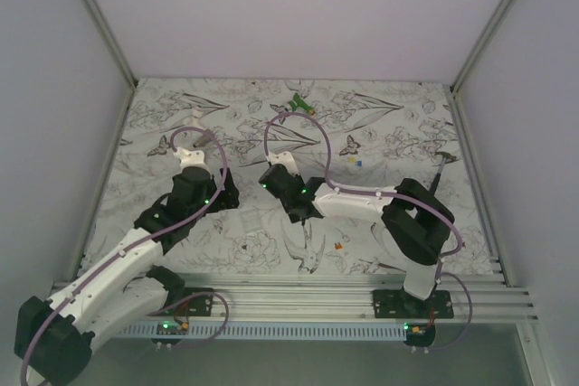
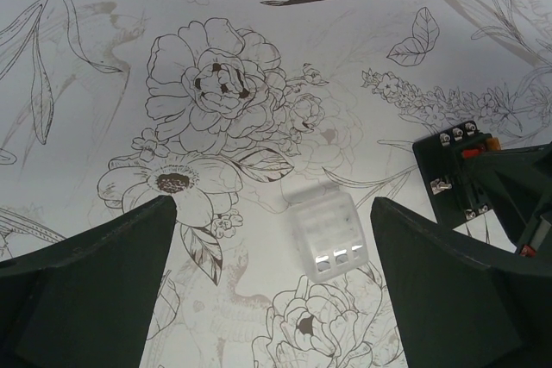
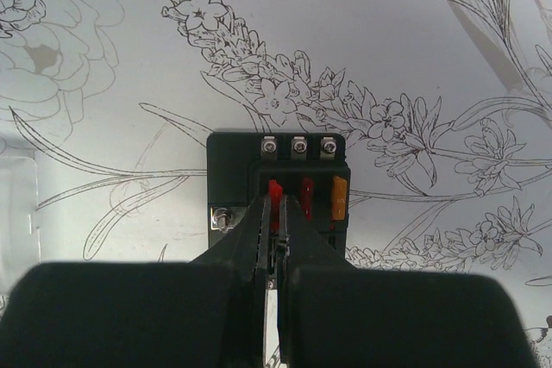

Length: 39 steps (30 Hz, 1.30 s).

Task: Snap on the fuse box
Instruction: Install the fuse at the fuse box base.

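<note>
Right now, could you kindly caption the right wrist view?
Closed right jaws over the black fuse box, tips by its red fuses.

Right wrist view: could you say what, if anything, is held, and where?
Unclear: the right gripper, jaws shut, sits on the fuse box at its left red fuse.

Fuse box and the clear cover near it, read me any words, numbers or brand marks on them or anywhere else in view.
No text can be read anywhere.
Fuse box: no lettering shows on its black face; marks on its coloured fuses, if any, are too small to read.
Clear cover: no print visible.
Green tool: too small to tell.
Table sheet: only drawn flowers.
</note>
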Available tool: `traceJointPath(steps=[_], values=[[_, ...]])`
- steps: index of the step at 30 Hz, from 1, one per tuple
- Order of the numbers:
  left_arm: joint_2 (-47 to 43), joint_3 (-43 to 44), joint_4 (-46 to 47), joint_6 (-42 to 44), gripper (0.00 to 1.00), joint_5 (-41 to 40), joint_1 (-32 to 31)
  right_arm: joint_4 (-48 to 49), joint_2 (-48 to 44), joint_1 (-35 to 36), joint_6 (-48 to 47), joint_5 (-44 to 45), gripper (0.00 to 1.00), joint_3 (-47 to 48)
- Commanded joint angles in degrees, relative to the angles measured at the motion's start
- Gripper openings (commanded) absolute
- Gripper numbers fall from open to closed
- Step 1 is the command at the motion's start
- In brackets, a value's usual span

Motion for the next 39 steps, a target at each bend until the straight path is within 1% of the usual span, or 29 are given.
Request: traceJointPath(steps=[1,7,13,23,29,34,37,39], values=[[0.25,0.40,-1.29,-0.35,1.00,-0.63,0.53,-0.36,0.83,0.54,1.65,2.44,0.00,1.79],[0.25,0.43,-1.25,-0.37,1.00,-0.38,0.53,-1.65,1.93,0.54,3.20,2.73,0.00,2.10],[0.16,0.40,-1.25,-0.74,1.00,-0.14,0.53,-5.48,3.60,0.54,8.73,4.11,0.00,3.04],[-0.47,0.23,-1.29,-1.19,1.00,0.15,0.52,-7.30,1.61,0.49,15.09,7.07,0.01,2.88],[-0.61,0.18,-1.29,-1.25,1.00,0.39,0.55,-7.75,2.27,0.46,14.93,6.86,0.03,3.50],[-0.72,0.14,-1.29,-1.42,1.00,0.39,0.57,-8.78,2.06,0.45,16.87,6.97,0.03,3.73],[-0.69,0.14,-1.29,-1.54,1.00,0.44,0.61,-8.75,1.34,0.45,16.87,7.23,0.08,3.98],[-0.72,0.14,-1.29,-1.56,1.00,0.44,0.61,-8.75,1.12,0.45,16.94,7.45,0.09,4.13]])
